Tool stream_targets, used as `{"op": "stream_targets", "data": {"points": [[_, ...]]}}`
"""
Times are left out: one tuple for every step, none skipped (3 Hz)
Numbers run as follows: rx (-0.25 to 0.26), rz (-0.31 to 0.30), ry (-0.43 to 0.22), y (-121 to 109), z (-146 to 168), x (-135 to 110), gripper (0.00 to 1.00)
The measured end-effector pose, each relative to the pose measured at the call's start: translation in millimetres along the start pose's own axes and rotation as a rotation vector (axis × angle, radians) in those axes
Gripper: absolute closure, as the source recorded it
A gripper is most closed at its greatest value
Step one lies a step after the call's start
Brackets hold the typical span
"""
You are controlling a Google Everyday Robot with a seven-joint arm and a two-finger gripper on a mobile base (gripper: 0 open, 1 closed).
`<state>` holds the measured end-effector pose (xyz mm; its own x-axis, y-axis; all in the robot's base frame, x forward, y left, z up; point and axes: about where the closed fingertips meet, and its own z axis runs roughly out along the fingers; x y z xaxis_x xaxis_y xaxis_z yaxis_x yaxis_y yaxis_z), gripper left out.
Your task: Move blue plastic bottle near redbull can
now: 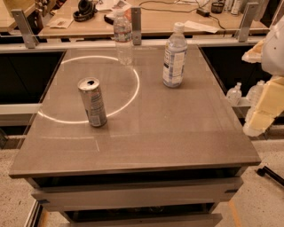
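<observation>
Currently: blue bottle (pixel 174 55) upright at rear right of table (pixel 177 133); clear bluish plastic, white cap, white-blue label, dark print unreadable. Can (pixel 92 102) upright front left, well apart. Pincer (pixel 265 104) beyond table's right edge; fully open.

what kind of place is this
Probably a robotics lab or office workspace: a grey table holding a redbull can, a blue plastic bottle and a water bottle, a desk behind with headphones, and the robot's claw at the right edge, beside the table.
</observation>
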<state>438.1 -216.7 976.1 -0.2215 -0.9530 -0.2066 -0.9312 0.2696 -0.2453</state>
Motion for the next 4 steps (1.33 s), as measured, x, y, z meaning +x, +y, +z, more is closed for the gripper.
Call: {"op": "stream_targets", "data": {"points": [[0.000,0.000,0.000,0,0,0,0.00],[0.005,0.014,-0.032,-2,-2,-1,0.00],[0.018,0.011,-0.154,-15,-1,1,0.00],[0.006,0.028,-0.330,-29,4,-3,0.00]]}}
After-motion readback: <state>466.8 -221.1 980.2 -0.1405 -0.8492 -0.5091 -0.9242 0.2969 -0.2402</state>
